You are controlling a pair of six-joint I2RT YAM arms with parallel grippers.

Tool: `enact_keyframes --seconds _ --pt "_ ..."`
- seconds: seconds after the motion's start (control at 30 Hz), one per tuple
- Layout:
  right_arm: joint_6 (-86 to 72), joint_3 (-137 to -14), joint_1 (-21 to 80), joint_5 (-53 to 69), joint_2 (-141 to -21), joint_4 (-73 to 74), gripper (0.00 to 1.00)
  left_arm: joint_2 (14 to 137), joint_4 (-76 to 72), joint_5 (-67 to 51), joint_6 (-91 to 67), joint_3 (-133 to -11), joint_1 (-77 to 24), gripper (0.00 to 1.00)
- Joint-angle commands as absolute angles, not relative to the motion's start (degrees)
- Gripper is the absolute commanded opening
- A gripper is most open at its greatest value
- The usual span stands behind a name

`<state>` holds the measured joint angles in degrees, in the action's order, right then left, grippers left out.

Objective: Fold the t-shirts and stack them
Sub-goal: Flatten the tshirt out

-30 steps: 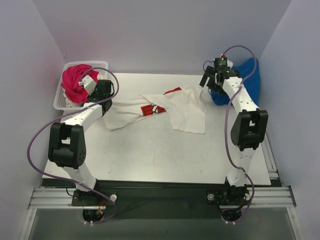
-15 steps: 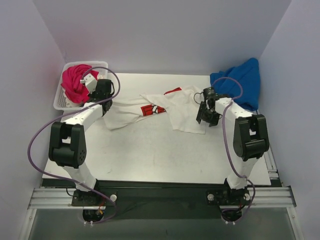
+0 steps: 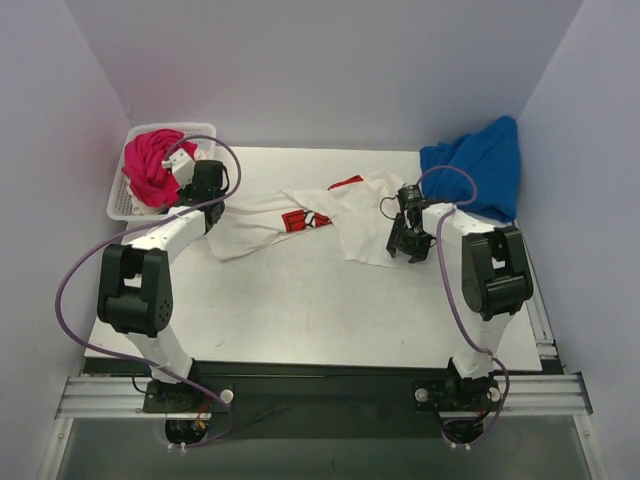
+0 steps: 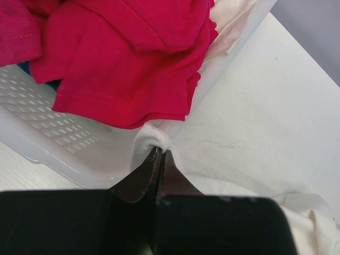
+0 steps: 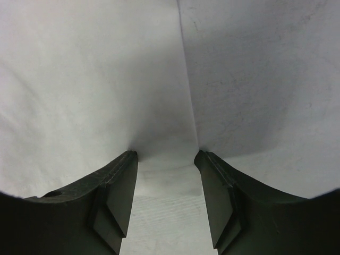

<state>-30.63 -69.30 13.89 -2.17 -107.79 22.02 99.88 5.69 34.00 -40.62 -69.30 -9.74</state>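
A large white t-shirt [image 3: 360, 215] with a red print [image 3: 297, 220] lies crumpled across the middle back of the table. My left gripper [image 3: 213, 212] is shut on a pinch of its white cloth [image 4: 151, 139] beside the basket. A magenta-pink t-shirt [image 3: 150, 165] fills the white lattice basket [image 3: 122, 203]; it also shows in the left wrist view [image 4: 127, 69]. A bright blue t-shirt [image 3: 480, 165] is heaped at the back right. My right gripper [image 3: 408, 247] is open, low over the white shirt's right edge [image 5: 95, 90], fingers [image 5: 119, 186] straddling the cloth edge.
The basket wall [image 4: 58, 138] stands directly beyond my left fingertips. Grey walls close in the back and both sides. Bare tabletop [image 3: 300, 300] lies in front of the shirt.
My right arm has swung from the blue shirt at the back right down to the white shirt's right edge. The blue shirt lies uncovered. The left arm has not moved.
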Motion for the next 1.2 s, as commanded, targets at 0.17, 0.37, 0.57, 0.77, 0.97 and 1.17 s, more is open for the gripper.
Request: enact_keyframes --seconds 0.17,0.37,0.57,0.77,0.97,1.17 --pt "-33.31 -63.91 13.89 -3.96 -104.5 23.82 0.49 98.0 3.43 34.01 -39.64 -68.82 -9.05 0.0" --pt "-33.84 -61.35 14.24 -2.2 -104.33 23.47 0.38 97.82 3.52 34.1 -39.64 -68.91 -8.7 0.0" --pt "-34.28 -59.42 14.94 -2.72 -103.01 23.73 0.37 97.65 3.69 34.19 -39.46 -69.35 -8.35 0.0" --pt "-34.54 -59.06 15.38 -3.86 -101.87 24.26 0.48 97.38 3.78 34.19 -39.55 -69.0 -8.44 0.0" --pt "-34.28 -58.45 16.61 -7.03 -98.35 25.66 0.54 97.21 3.78 34.19 -39.55 -68.55 -8.35 0.0" --pt "-34.98 -56.6 17.66 -6.77 -97.29 26.02 0.53 97.12 3.61 34.1 -39.73 -68.12 -8.26 0.0"
